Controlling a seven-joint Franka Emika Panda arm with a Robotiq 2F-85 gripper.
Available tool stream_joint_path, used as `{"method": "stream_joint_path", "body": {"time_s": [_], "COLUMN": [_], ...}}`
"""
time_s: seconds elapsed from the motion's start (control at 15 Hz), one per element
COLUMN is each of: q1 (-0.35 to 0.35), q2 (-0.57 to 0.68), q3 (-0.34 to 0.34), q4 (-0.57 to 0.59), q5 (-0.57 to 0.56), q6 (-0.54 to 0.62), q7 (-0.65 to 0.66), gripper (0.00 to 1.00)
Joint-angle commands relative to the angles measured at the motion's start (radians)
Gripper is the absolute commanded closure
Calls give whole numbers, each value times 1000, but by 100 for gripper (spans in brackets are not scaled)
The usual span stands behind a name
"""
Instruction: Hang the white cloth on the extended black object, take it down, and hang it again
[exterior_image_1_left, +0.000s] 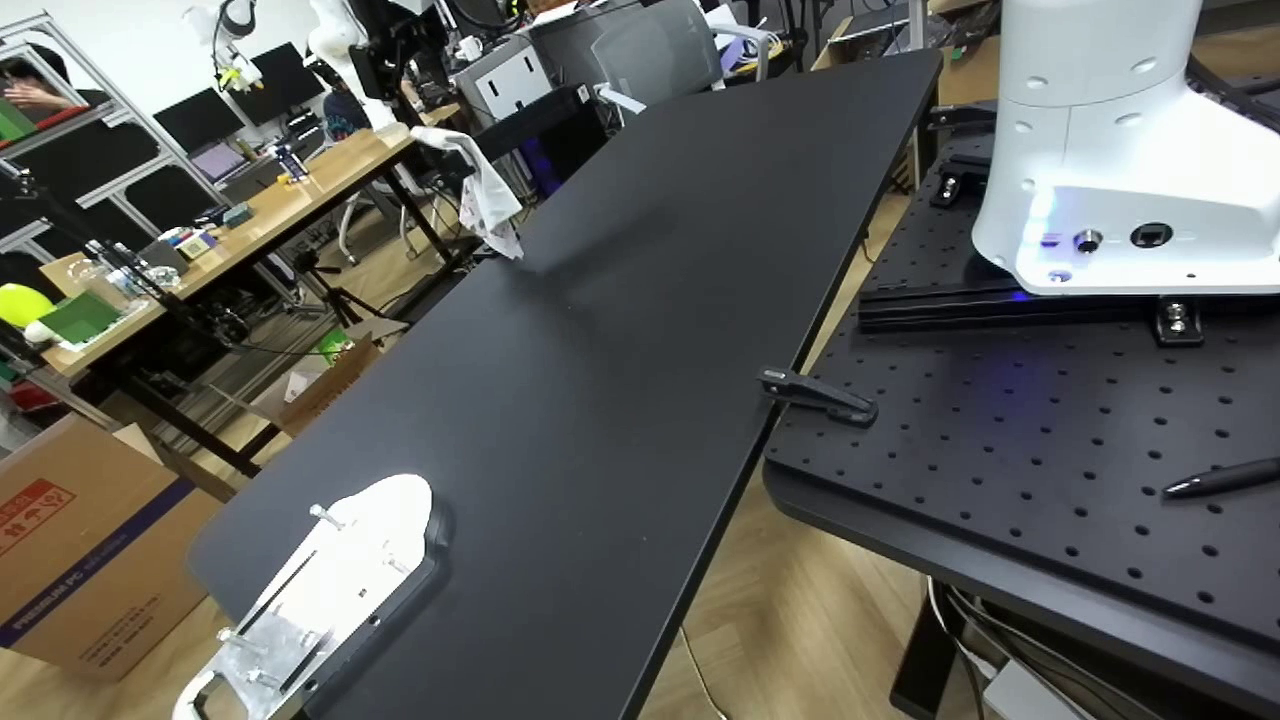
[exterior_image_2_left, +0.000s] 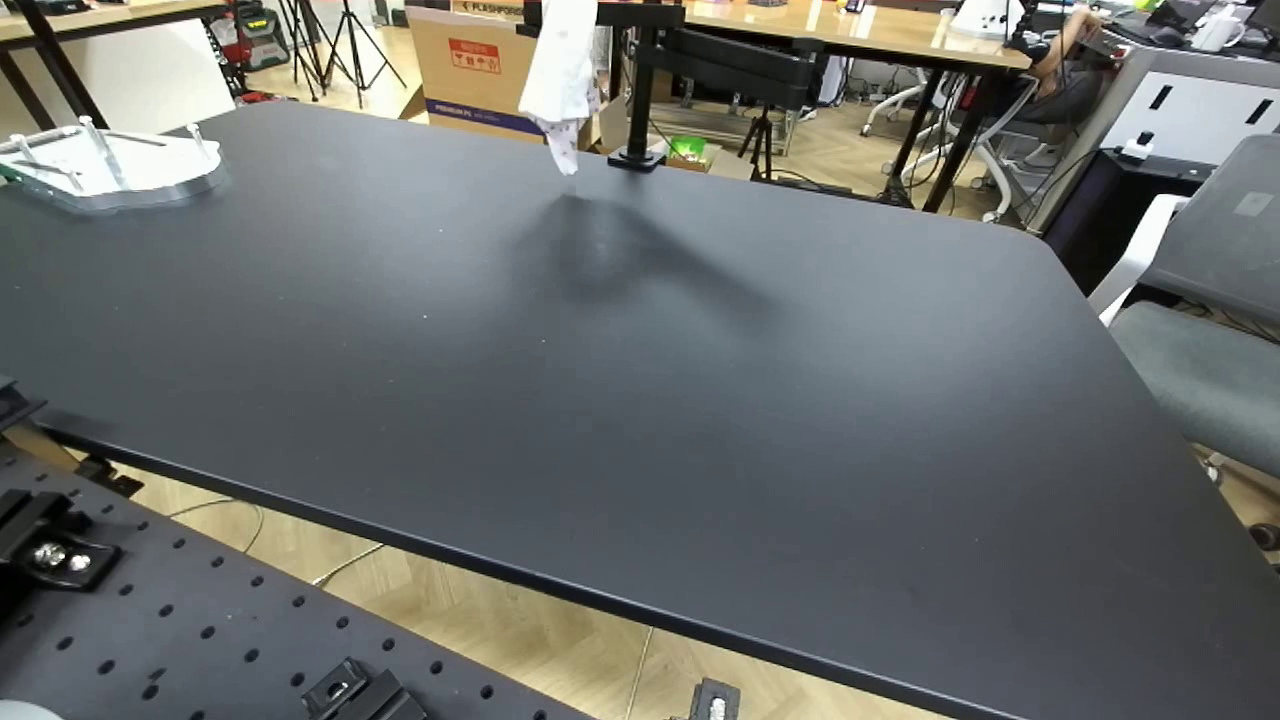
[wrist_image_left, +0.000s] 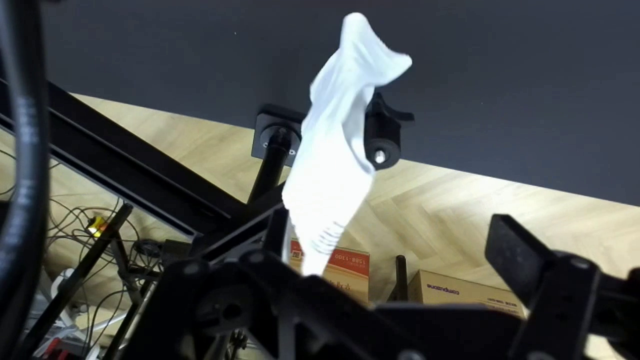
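My gripper (wrist_image_left: 391, 239) is standing spread, gripping nothing; the white cloth (wrist_image_left: 330, 172) is hanging over the black bar (exterior_image_2_left: 628, 15). I'm probably finishing a hang, which one unclear, and needing a snag-free retreat next.

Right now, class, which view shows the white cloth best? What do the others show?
The wrist view: the white cloth looks largest there, its upper folds clear. Both exterior views show it smaller, hanging; in an exterior view the picture's top edge crops the cloth.
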Motion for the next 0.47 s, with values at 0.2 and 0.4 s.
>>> {"method": "stream_joint_path", "body": {"time_s": [0.2,0.4], "q1": [0,-5], "q2": [-5,1], "q3": [-3,3], "q4": [16,8], "q5": [-1,0], "q6": [-83,-63], "q7": [32,6], "gripper": [0,0]}}
